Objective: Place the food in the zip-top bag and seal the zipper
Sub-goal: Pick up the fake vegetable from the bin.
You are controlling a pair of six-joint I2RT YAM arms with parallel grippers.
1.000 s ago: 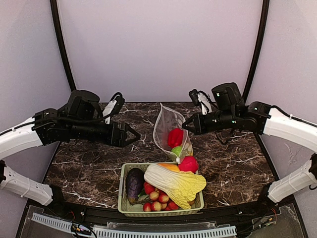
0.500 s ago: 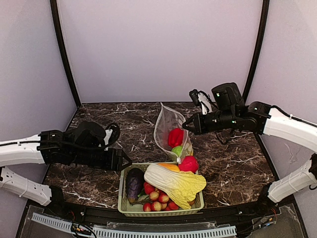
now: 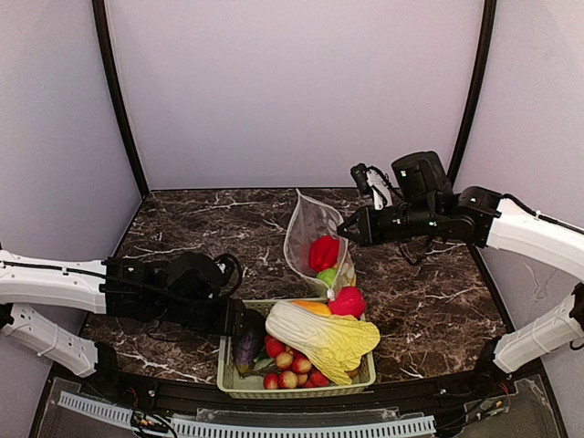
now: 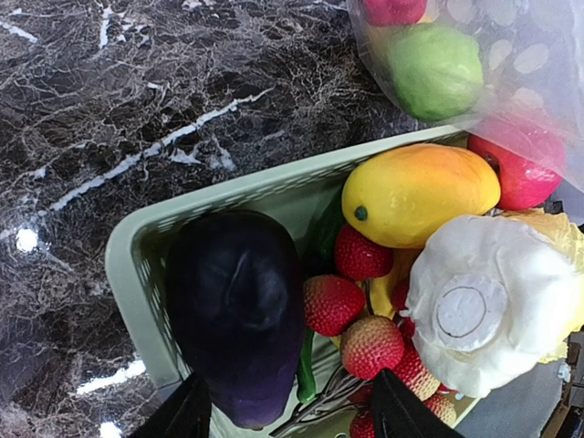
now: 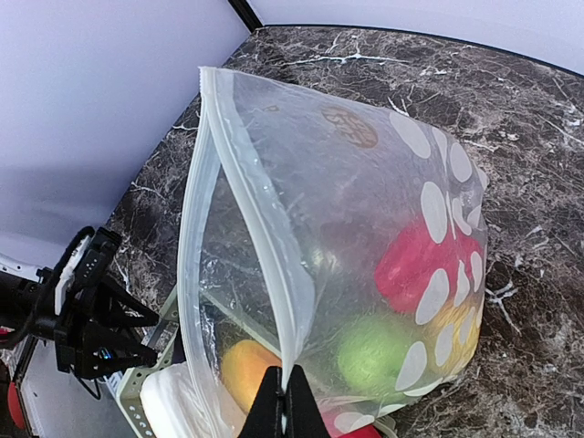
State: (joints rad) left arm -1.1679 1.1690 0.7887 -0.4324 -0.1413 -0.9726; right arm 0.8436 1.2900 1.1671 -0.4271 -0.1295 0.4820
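Clear film, limp and slick: from above, the zip-top bag (image 3: 306,228) stands mid-table beyond the basket (image 3: 292,391), rim pinched by the right gripper (image 3: 343,229), arm stretched level. Left wrist: left gripper (image 4: 292,415) spread over the aubergine (image 4: 235,310); we'd take the glossy yellow fruit (image 4: 420,192) across its middle. Right wrist: pepper (image 5: 411,263), apple (image 5: 370,351) inside.

No legible text; gold round emblem (image 5: 351,128) on zip-top bag (image 5: 301,210) unreadable.

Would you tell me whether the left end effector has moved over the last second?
Yes. The left end effector has swung toward the near edge, now reaching the left rim of the pale green slotted plastic basket.
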